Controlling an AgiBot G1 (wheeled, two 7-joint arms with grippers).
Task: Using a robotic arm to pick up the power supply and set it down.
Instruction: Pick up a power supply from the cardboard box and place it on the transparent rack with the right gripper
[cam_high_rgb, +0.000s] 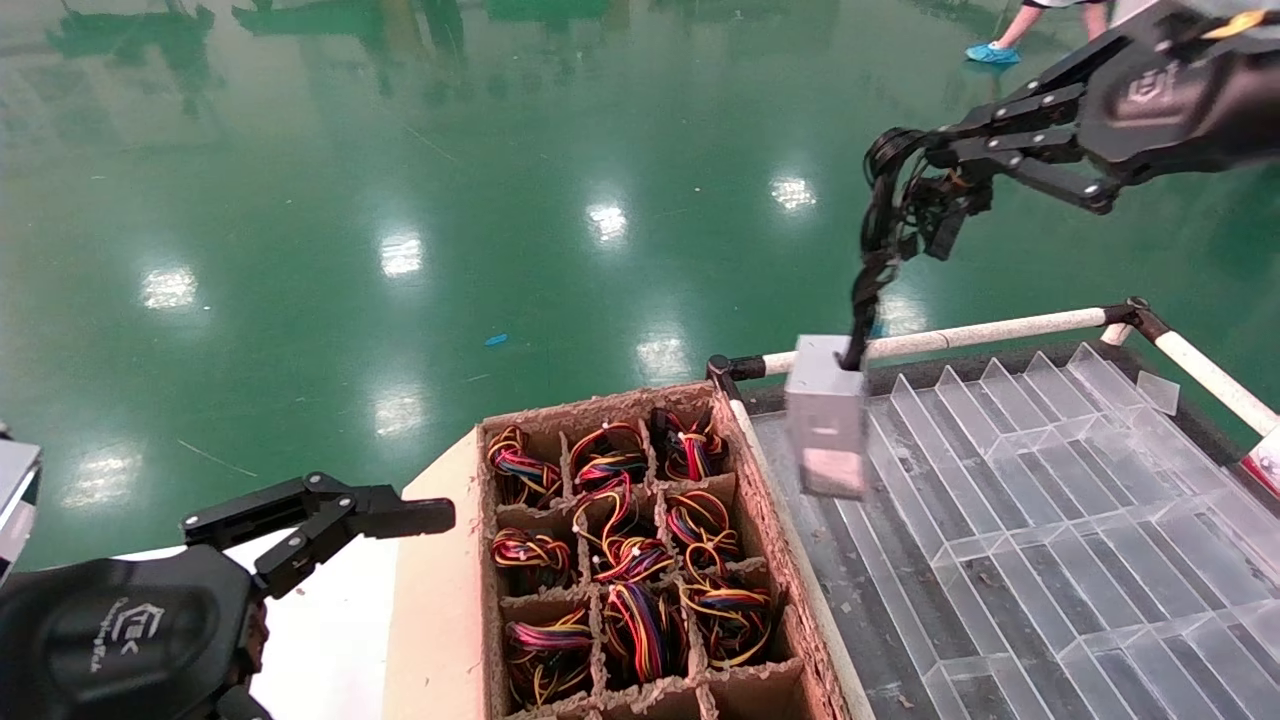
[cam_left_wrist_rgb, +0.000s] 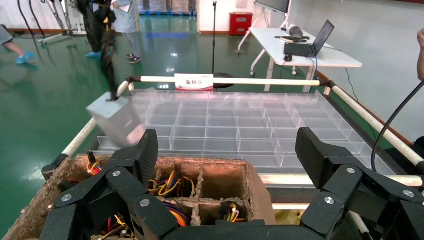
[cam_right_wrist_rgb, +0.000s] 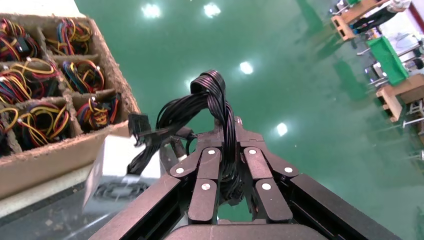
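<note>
Pickup is done: right hand (cam_high_rgb: 935, 190) is clenched on the cable bundle (cam_high_rgb: 880, 250), and the power supply (cam_high_rgb: 826, 415) dangles above the clear divider tray (cam_high_rgb: 1050, 470), beside the wire carton (cam_high_rgb: 760, 480). Set-down remains. Left hand (cam_high_rgb: 400, 515) idles, released. Target compartment cannot be determined.

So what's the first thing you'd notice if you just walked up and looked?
The grey power supply dangling in the air by its black cables, which the right gripper pinches high above the clear divider tray. Next, the brown cardboard box beside the tray, full of colourful wire coils. The left gripper waits open beside that box.
</note>
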